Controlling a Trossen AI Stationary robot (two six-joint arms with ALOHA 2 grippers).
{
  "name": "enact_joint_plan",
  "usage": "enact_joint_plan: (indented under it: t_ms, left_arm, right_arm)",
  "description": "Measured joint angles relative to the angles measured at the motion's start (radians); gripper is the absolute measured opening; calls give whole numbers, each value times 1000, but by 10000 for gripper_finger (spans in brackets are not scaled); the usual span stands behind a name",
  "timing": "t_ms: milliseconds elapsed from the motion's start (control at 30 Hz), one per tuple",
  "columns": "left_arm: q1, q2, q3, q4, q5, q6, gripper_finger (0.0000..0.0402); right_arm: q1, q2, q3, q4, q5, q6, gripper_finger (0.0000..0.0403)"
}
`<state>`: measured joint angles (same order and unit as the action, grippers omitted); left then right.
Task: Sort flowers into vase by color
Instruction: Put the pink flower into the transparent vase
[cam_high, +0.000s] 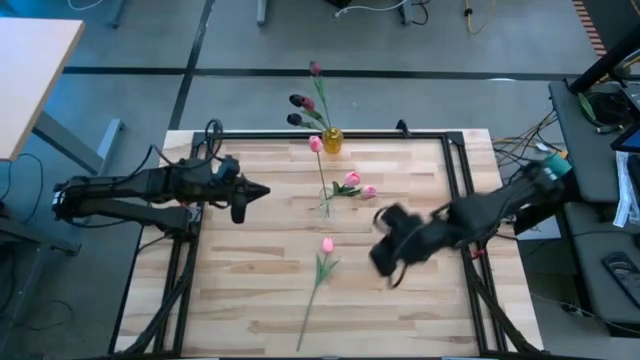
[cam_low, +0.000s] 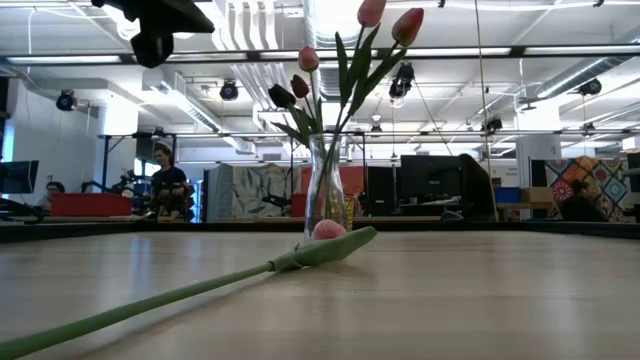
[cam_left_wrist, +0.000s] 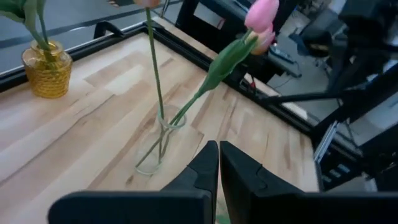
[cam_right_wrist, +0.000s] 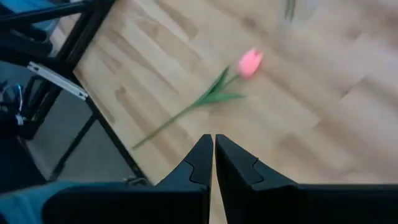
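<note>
A light pink artificial tulip (cam_high: 327, 245) lies lengthwise on the wooden table (cam_high: 250, 290), just left of the nearer, closed, empty right gripper (cam_high: 383, 262); left gripper (cam_high: 262, 191) also closed.

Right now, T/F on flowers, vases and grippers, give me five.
1. One pink tulip lies flat on the table. True.
2. The yellow vase holds only pink tulips. False: dark maroon tulips are in it.
3. The clear vase holds pink tulips. True.
4. The left gripper grips a tulip. False: its fingers are shut on nothing.
5. The right gripper is wide open. False: it is shut, empty, above the lying tulip.
</note>
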<state>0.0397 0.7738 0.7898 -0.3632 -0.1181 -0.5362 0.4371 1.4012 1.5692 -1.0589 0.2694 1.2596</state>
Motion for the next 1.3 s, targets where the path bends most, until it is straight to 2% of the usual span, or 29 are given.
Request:
enact_joint_plan:
  t_ms: [267, 500, 600, 833, 967, 1100, 1300]
  left_arm:
    - [34, 29, 0, -10, 34, 38, 0]
    - [42, 28, 0, -41, 79, 56, 0]
    - [44, 22, 0, -61, 79, 56, 0]
    - [44, 14, 0, -74, 83, 55, 0]
    - [44, 9, 0, -74, 83, 53, 0]
    - [45, 6, 0, -74, 82, 53, 0]
    - [47, 5, 0, -75, 79, 53, 0]
  right_arm:
    - [36, 238, 10, 228, 5, 215, 13]
    - [9, 372, 14, 320, 5, 350, 19]
    - [-7, 417, 14, 342, 5, 397, 47]
    - [-57, 521, 15, 390, -15, 491, 143]
    - [-79, 570, 15, 392, -18, 564, 174]
    - [-94, 616, 15, 391, -17, 606, 179]
    - [-111, 683, 15, 398, -7, 617, 159]
